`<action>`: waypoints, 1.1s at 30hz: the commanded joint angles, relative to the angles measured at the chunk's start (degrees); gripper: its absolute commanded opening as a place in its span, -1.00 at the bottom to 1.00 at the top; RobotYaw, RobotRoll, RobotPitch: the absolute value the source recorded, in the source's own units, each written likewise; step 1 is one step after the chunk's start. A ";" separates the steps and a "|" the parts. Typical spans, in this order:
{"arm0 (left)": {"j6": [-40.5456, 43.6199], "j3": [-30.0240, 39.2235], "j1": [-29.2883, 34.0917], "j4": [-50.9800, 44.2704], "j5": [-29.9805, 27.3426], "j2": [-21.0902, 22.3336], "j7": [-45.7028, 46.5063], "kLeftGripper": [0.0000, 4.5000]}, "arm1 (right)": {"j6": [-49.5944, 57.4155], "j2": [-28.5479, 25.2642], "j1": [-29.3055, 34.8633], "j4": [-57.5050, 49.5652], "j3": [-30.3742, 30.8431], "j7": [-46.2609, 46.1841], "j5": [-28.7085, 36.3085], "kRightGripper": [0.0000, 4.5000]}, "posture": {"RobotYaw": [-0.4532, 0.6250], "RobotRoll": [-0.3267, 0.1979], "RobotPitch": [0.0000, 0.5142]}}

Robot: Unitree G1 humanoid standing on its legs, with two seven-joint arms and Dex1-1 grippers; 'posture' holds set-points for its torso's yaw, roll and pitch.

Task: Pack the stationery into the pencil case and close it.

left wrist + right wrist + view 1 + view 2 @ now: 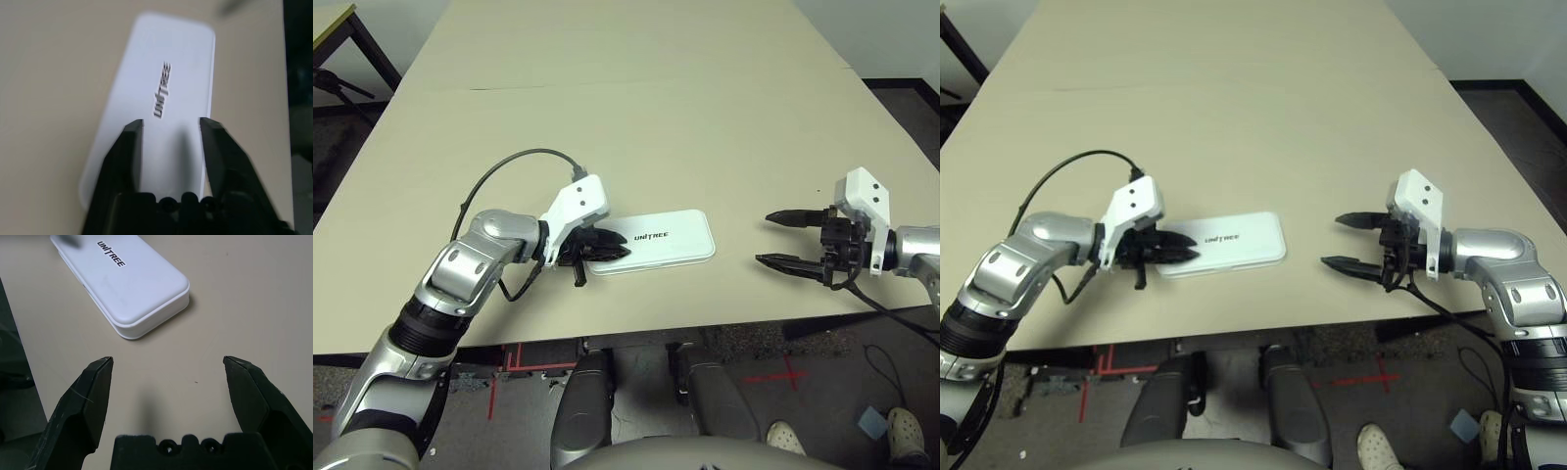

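Big beige table takes up most of the head views, running from the top edge down to the lower third of the frame, dark floor with red tape marks below its front edge. Left arm, silver forearm with a black cable looping over it, comes in from the lower left and reaches toward frame centre; right arm enters from the right edge at mid-height. Pencil case, flat white rounded rectangle with small black lettering on the lid, lies closed and flat on the table just below frame centre, long side running left-right, slightly tilted up to the right. Left gripper sits at the case's left end, black fingers over the lid; in the left wrist view its fingers stand partly apart with the white lid showing between them, holding nothing, can't tell if the tips touch the lid. Right gripper is at right of centre, well apart from the case, pointing left toward it, fingers spread wide and empty, bare table between them in the right wrist view, case's near end in that view's upper left.
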 commanded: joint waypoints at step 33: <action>-48.34 35.95 1.58 50.19 2.90 -6.90 35.22 0.99 | -33.71 17.74 -21.18 48.23 -11.30 -56.76 -15.36 1.00 | -0.20 0.25 -0.27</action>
